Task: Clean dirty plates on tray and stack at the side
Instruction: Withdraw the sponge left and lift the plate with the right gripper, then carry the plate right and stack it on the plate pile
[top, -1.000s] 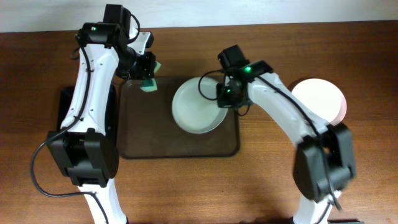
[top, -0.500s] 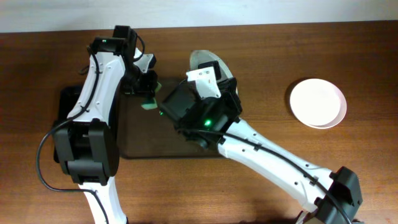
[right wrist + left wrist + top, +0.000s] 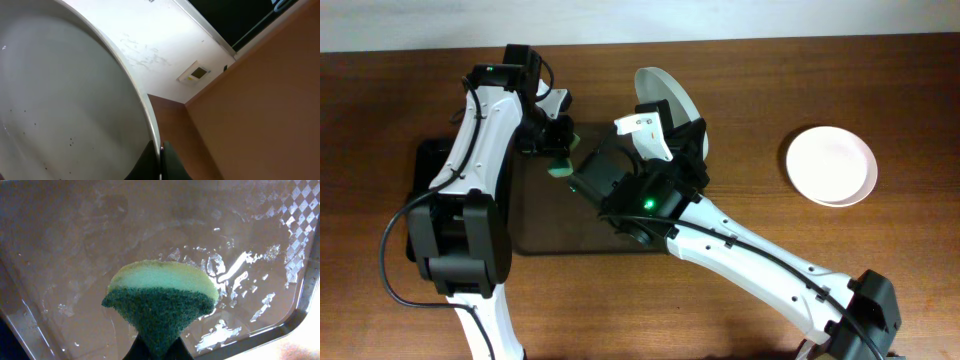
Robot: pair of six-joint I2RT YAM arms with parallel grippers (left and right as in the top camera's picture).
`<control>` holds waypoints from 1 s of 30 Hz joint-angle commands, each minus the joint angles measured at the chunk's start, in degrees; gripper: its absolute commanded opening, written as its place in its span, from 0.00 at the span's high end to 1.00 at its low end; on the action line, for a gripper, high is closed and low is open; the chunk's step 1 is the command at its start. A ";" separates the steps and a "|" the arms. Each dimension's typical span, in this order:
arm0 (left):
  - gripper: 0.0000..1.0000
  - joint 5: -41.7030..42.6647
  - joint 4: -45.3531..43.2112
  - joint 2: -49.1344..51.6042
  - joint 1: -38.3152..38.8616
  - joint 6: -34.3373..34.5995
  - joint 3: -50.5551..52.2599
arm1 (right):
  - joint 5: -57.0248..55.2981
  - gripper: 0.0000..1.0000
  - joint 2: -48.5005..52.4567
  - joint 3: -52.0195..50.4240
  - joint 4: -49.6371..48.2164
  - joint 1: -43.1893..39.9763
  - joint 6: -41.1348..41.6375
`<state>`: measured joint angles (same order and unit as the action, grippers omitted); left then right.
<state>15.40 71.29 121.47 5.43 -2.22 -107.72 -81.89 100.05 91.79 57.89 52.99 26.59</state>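
Note:
My right gripper (image 3: 160, 148) is shut on the rim of a pale plate (image 3: 65, 100), which it holds raised and tipped on edge above the far side of the dark brown tray (image 3: 535, 225). Overhead, that plate (image 3: 663, 97) shows past the right wrist, and small dark specks dot its face. My left gripper (image 3: 159, 353) is shut on a green and yellow sponge (image 3: 161, 292), which hangs just above the wet tray floor (image 3: 75, 240). From above, the sponge (image 3: 558, 166) is over the tray's far left part. A white plate (image 3: 830, 164) lies on the table at the right.
A smaller black tray (image 3: 424, 165) sits left of the brown one, partly under my left arm. My right arm (image 3: 740, 250) stretches diagonally across the brown tray and hides most of it. The tray's raised rim (image 3: 295, 317) runs close to the sponge.
My right arm has swung left over the tray, lifting the plate off it and tipping it on edge. The left gripper with the sponge has shifted a little toward the tray's middle.

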 commanded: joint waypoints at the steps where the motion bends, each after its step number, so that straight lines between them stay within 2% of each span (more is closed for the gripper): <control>1: 1.00 -0.15 -0.17 0.42 -0.09 -1.07 0.46 | -2.34 0.96 -0.96 0.02 0.02 0.37 0.92; 11: 1.00 -0.15 -0.15 0.42 -0.09 -1.07 0.46 | 1.40 0.96 -1.03 0.04 0.26 0.31 0.92; 13: 0.99 -0.17 -0.13 0.42 -0.09 -1.09 0.46 | 10.93 0.96 -1.03 0.04 2.71 0.13 1.49; 15: 1.00 -0.17 -0.13 0.42 -0.09 -1.09 0.46 | 13.88 0.96 -1.27 0.04 5.62 -1.01 6.51; 17: 1.00 -0.17 -0.15 0.42 -0.09 -1.09 0.46 | 21.92 0.96 -3.04 0.04 5.90 -3.67 7.19; 21: 1.00 -0.15 -0.17 0.42 -0.09 -1.09 0.46 | 48.35 0.96 -8.39 0.04 5.79 -15.54 6.45; 25: 1.00 -0.17 -0.15 0.42 -0.09 -1.09 0.46 | 72.94 0.96 -11.41 0.04 4.33 -31.30 -0.70; 27: 0.99 -0.15 -0.15 0.42 -0.09 -1.09 0.46 | 83.49 0.96 -11.58 0.04 3.37 -40.37 -3.10; 30: 0.99 -0.15 -0.35 0.42 -0.09 -1.09 0.46 | 92.02 0.96 -11.56 0.02 2.45 -52.72 -5.20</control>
<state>15.35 71.09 121.47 5.43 -2.22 -107.72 -2.68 89.69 91.79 60.93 8.58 24.56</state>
